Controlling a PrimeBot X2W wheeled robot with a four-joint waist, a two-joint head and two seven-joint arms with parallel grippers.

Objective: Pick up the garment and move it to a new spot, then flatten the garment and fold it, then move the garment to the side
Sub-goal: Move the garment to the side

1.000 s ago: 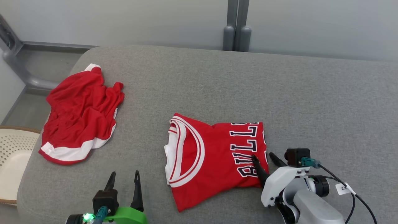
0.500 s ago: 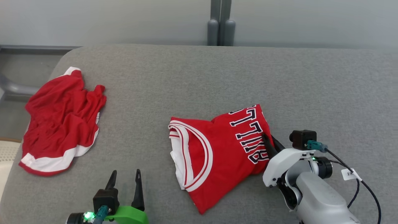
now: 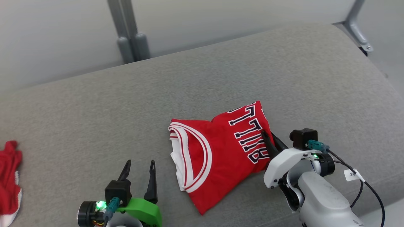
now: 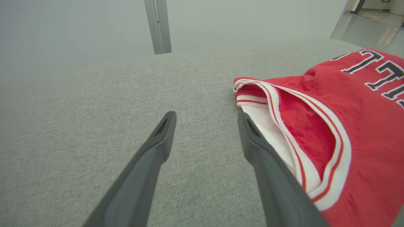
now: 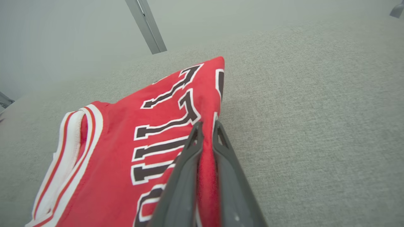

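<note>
The garment (image 3: 217,154) is a folded red jersey with white trim and dark lettering, lying mid-front on the grey cushion. My right gripper (image 3: 268,135) is shut on the garment's right edge; in the right wrist view the red fabric (image 5: 176,126) is pinched between the two dark fingers of that gripper (image 5: 206,126), and the held edge is lifted slightly. My left gripper (image 3: 139,164) stands open over bare cushion, just left of the jersey's collar (image 4: 271,104), with nothing between the fingers of that gripper (image 4: 206,116).
Another red garment with white trim (image 3: 9,176) lies at the far left edge of the grey cushion (image 3: 202,82). Grey posts (image 3: 129,34) stand behind the cushion. Its right edge drops off near a metal leg (image 3: 358,28).
My right gripper has shut on the jersey's right edge and dragged it up and rightward, skewing it. The head camera has turned right, so the other red garment slid toward the left edge.
</note>
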